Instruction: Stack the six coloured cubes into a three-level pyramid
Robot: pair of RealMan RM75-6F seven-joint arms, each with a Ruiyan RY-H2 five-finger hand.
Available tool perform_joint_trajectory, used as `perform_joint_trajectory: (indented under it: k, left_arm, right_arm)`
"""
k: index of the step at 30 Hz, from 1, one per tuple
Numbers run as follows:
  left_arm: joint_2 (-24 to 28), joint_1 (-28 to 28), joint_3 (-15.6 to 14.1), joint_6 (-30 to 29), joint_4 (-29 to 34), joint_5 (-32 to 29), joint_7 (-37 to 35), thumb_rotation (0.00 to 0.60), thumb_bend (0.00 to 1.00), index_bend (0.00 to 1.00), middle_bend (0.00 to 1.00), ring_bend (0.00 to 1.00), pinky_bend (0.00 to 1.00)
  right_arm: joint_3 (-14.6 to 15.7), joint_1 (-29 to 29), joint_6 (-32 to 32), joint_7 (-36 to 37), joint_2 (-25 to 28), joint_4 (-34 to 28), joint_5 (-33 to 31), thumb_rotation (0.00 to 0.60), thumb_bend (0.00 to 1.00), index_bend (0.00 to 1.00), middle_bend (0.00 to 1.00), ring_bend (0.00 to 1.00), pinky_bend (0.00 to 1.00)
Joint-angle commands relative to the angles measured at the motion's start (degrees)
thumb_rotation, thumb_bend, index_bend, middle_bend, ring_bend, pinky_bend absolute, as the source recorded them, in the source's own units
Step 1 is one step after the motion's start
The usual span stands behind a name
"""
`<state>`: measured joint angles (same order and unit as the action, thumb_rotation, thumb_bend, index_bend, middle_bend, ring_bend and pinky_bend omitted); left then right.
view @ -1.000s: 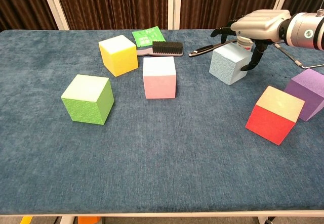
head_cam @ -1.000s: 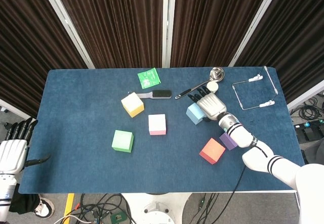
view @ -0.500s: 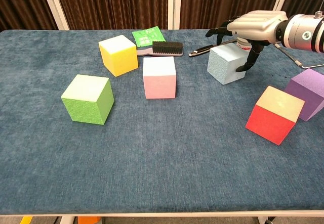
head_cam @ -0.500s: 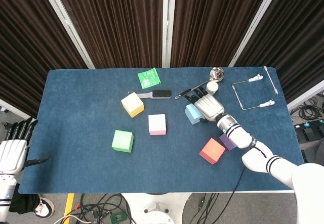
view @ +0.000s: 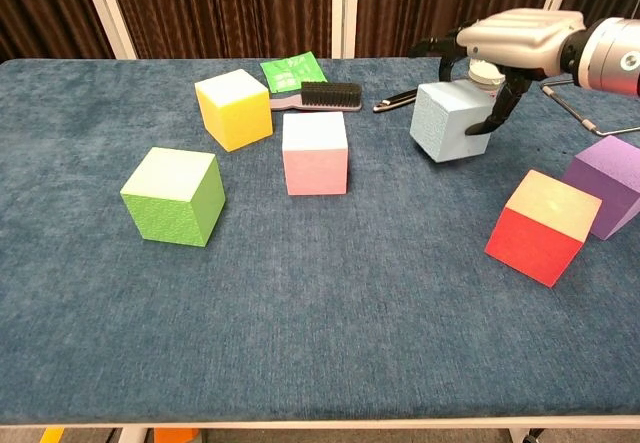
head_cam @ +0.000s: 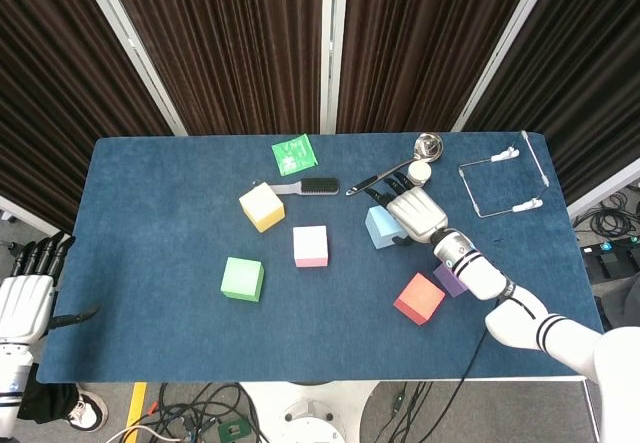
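Fingers of my right robot hand [view: 510, 43] clasp the light blue cube [view: 450, 121] from above, right of the pink cube [view: 315, 153]; six cubes in all sit on the worktop [view: 300, 303]; left robot hand [head_cam: 22, 298] idles off the edge, fingers apart

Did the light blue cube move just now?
Yes. The blue cube, held by the right hand, has lifted off the cloth and tilted, rising toward the black ladle handle in the chest view.

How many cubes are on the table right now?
6: yellow cube rear left, pink cube centre, green cube front left, blue cube in the right robot hand, red cube and purple cube right.
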<state>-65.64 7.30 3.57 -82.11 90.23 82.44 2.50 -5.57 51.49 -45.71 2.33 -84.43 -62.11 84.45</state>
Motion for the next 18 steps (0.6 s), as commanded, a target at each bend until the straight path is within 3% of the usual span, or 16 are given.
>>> perform_joint_trajectory:
  k: [1, 8, 14, 18]
  left_arm:
    - [0.0, 0.0, 0.0, -0.1, 0.0, 0.1, -0.1, 0.462, 0.0, 0.01, 0.0, 0.0, 0.0]
    - [0.2, 0.3, -0.1, 0.3, -0.3, 0.6, -0.8, 0.458, 0.0, 0.01, 0.0, 0.0, 0.0]
    - [0.8, 0.0, -0.3, -1.0, 0.3, 1.8, -1.3, 0.467, 0.0, 0.01, 0.0, 0.0, 0.0]
    - [1.1, 0.2, -0.3, -1.3, 0.3, 2.9, -2.5, 0.469, 0.0, 0.01, 0.0, 0.0, 0.0]
  right_arm:
    - [-2.4, -0.7, 0.6, -4.2, 3.5, -7.1, -4.8, 0.6, 0.2, 0.0, 0.52, 0.07, 0.0]
    - [-5.3, -0.1, 2.3, -21.8, 9.2, -22.2, -21.0, 0.6, 0.22, 0.0, 0.52, 0.07, 0.0]
    - [-3.9, 2.3, -0.9, -36.1, 9.7, -30.3, -36.1, 0.6, 0.23, 0.0, 0.52, 0.07, 0.0]
    - [-2.9, 4.8, -6.5, -44.4, 7.3, -33.7, -46.4, 0.6, 0.22, 0.0, 0.53, 0.07, 0.0]
